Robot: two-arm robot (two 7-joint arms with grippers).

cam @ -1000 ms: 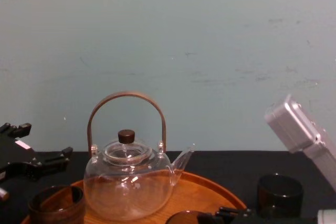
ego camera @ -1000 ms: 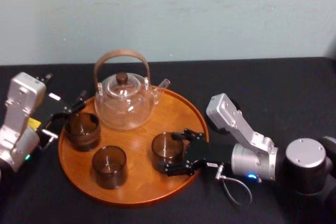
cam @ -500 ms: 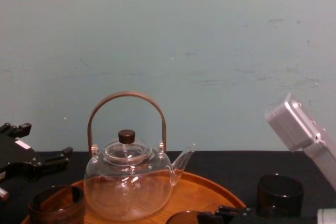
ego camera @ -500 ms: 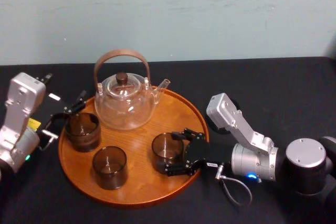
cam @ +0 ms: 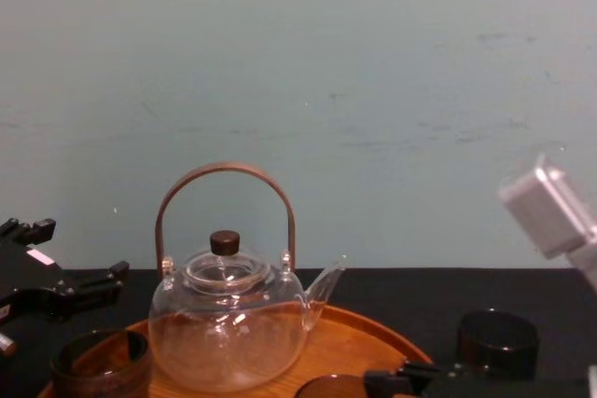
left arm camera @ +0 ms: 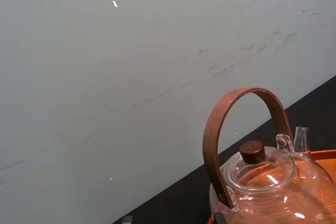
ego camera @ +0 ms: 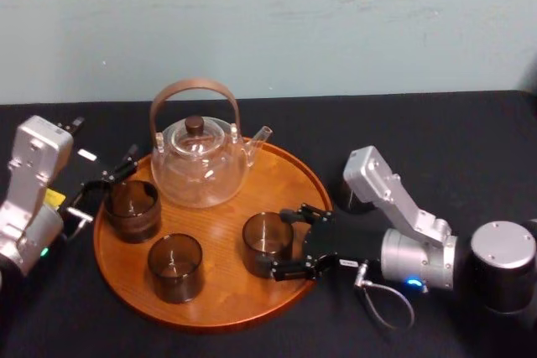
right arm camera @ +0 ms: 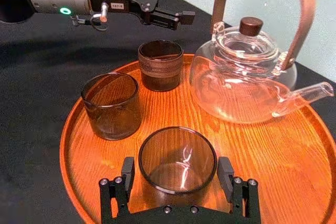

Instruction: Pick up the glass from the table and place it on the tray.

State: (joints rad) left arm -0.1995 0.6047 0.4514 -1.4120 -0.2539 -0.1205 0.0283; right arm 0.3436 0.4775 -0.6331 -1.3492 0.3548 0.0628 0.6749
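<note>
- We count one round wooden tray (ego camera: 281, 169), lying on the black worktop (ego camera: 436, 136).
- On the tray stand one clear teapot (ego camera: 200, 165) with a brown hoop handle, at the tray's far side, and three dark glasses, all upright and apart from one another.
- The task's glass (right arm camera: 177, 161) is on the tray's near right part, just inside the rim.
- A second glass (ego camera: 175, 266) stands on the tray's near left part.
- A third one, the ribbed glass (ego camera: 132, 209), stands at the tray's left edge.
- One more dark cup (cam: 497, 342) stands off the tray, on the worktop just past the tray's right rim.
- There are two pincers. The right pincer (ego camera: 284, 243) reaches in over the tray's right rim. It is spread wide, with one finger on each side of the glass, and we cannot tell whether the pads touch its wall.
- The left pincer (right arm camera: 188, 1) hangs just outside the tray's left rim, beside the ribbed glass. Its fingers are spread and hold nothing.
</note>
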